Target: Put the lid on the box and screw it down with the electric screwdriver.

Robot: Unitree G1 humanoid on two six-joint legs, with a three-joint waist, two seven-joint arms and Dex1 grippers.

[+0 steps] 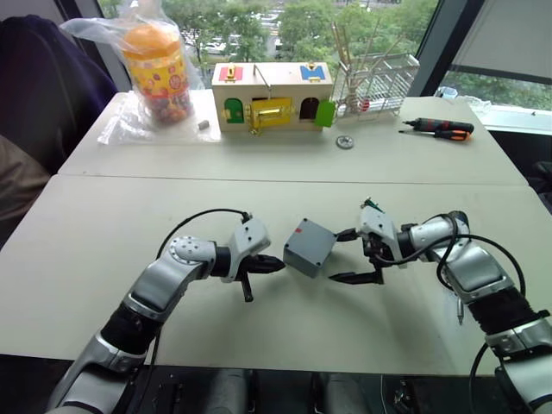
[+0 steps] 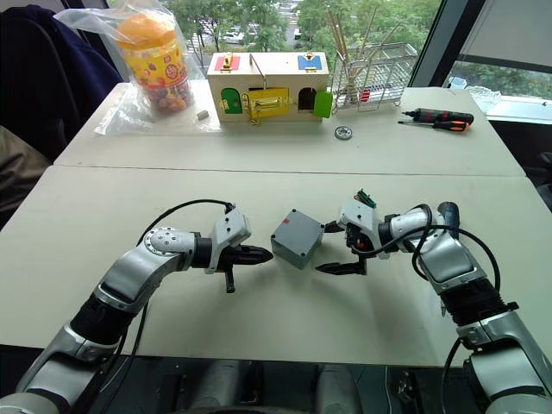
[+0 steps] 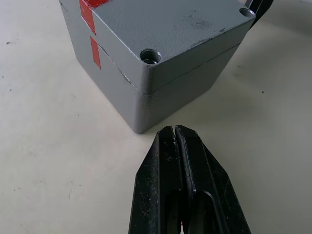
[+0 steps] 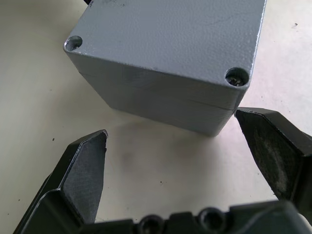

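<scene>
On the near table (image 1: 103, 259), mid-front: box (image 1: 304, 255) sits with the lid (image 1: 312, 235) already seated on top, seam line visible all round in both wrist views. Red tape marks on one side wall and on the lid edge. Corner screw holes visible in the lid; one in the right wrist view seems to have a screw head in it, the others I can't tell.

Far table (image 1: 431, 155) butted behind it carries the wooden box with coloured doors (image 1: 272, 95), a bagged orange-lidded jar (image 1: 157, 71) to its left, a wire rack with sticks (image 1: 373, 79) to its right. Black-and-orange hand screwdriver (image 1: 440, 129) lies at the far right edge. Small metal disc (image 1: 345, 142) sits in front of the wooden box, small grey piece (image 1: 203, 124) beside the jar.

Left gripper (image 1: 269, 266): fingers pressed together, nothing between them, tip pointing at a lower corner of the box, just short of touching. Right gripper (image 1: 349, 256): jaws spread wide, one finger near the box's far corner, the other low on the table, box sits just ahead of the gap, not clamped.
</scene>
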